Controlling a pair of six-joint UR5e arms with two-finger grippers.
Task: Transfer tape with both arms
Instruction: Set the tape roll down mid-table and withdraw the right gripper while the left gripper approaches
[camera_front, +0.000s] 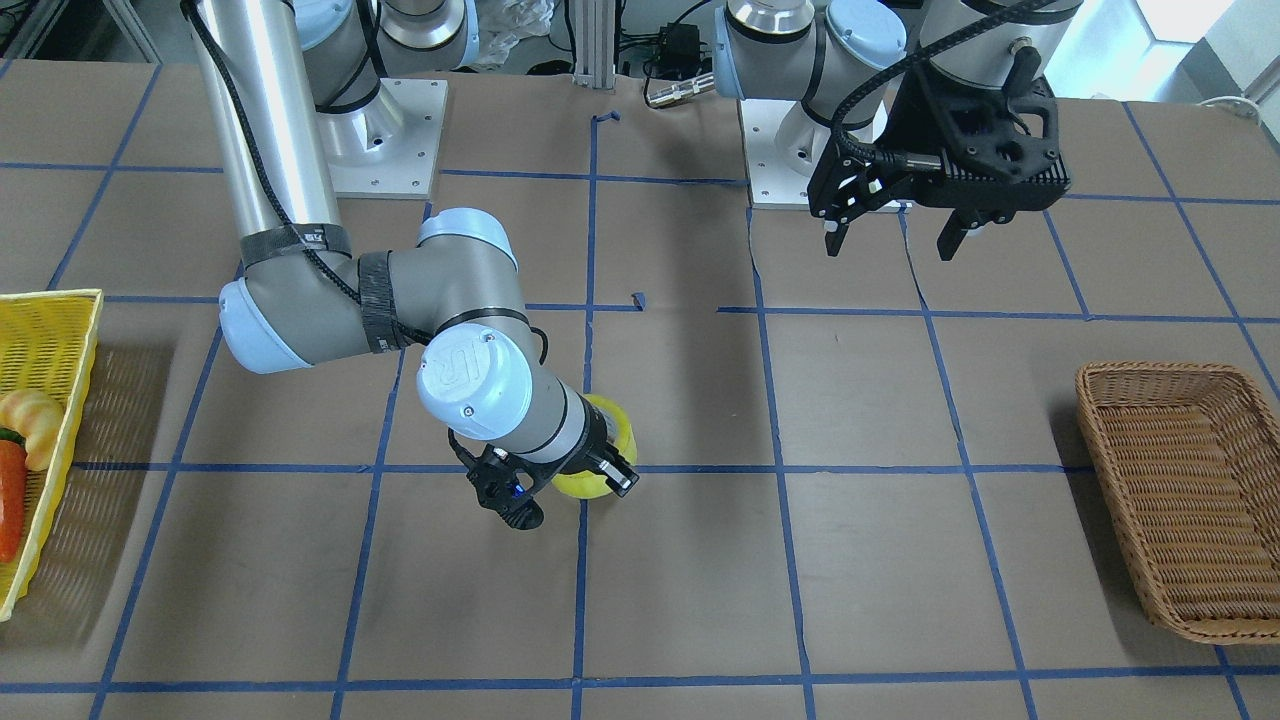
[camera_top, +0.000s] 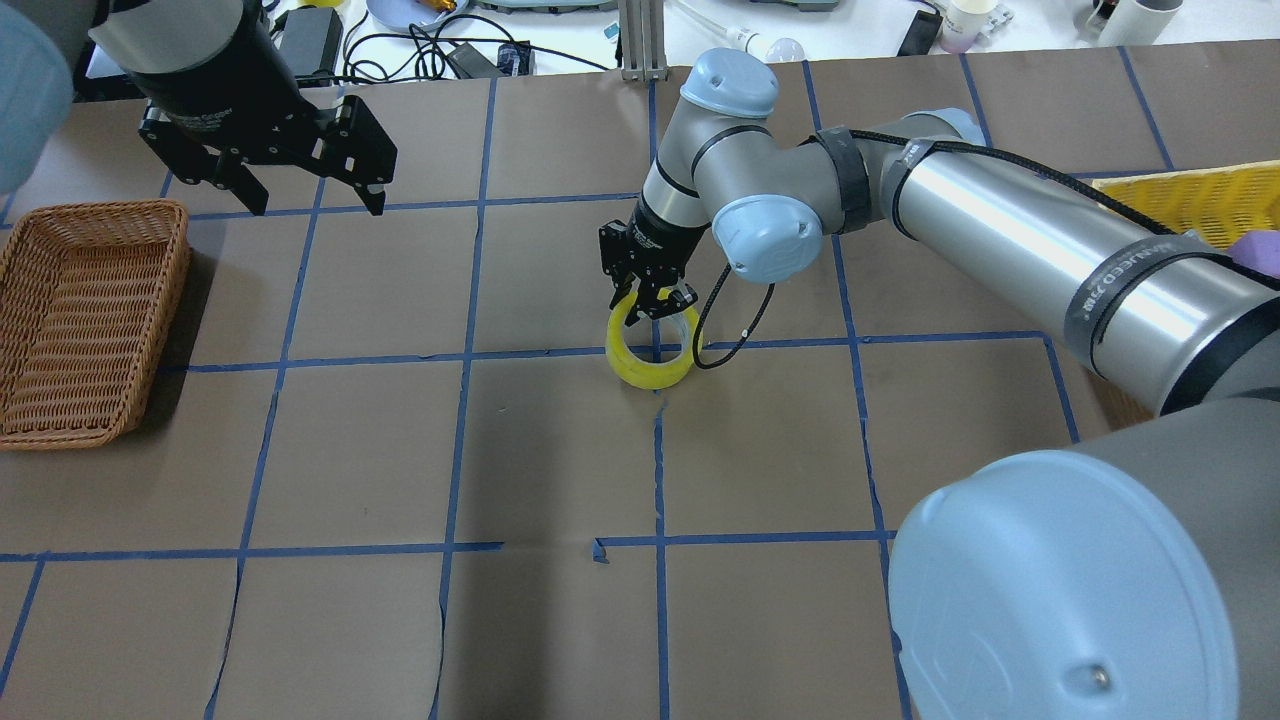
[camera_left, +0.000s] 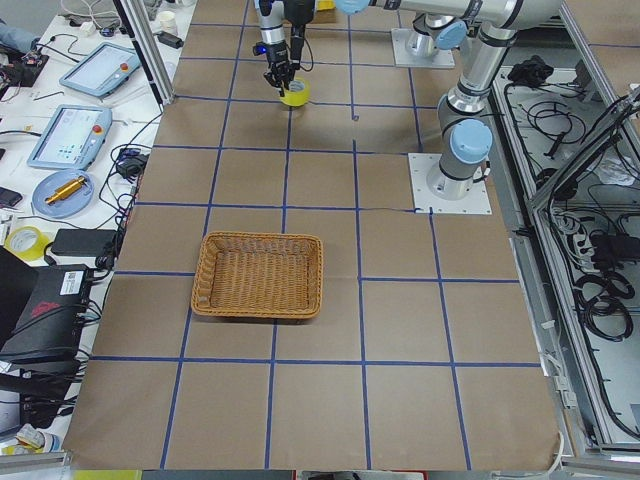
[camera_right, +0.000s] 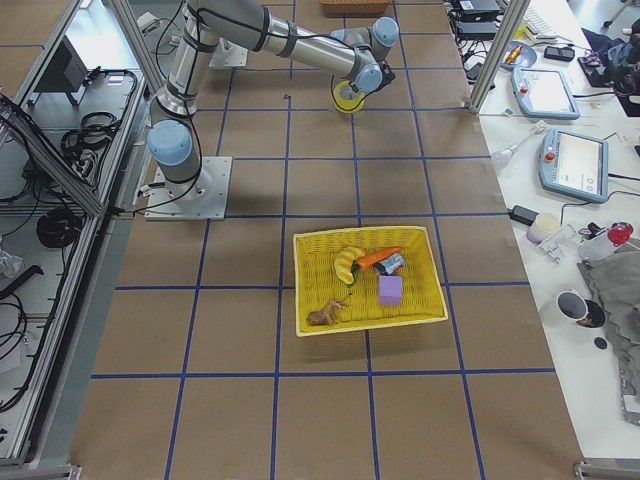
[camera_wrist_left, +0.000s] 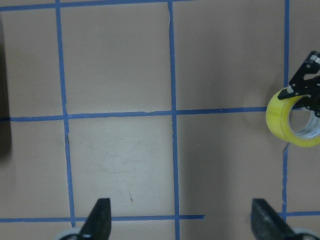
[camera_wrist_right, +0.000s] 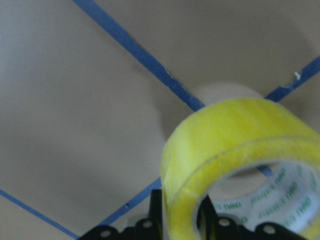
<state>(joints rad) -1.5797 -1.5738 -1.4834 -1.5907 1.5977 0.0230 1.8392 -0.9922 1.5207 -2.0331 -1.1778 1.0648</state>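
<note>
The yellow tape is a ring with a pale core. It is tilted, low over the brown table near a blue grid crossing at mid-table. My right gripper is shut on its wall, one finger inside the ring and one outside. The right wrist view shows the tape close up. It also shows in the front view, under the right gripper. My left gripper is open and empty, well above the table and apart from the tape. The left wrist view shows the tape at its right edge.
A brown wicker basket stands at the table's left end, on the right in the front view. A yellow basket with toy foods stands at the right end, on the left in the front view. Blue tape lines grid the table.
</note>
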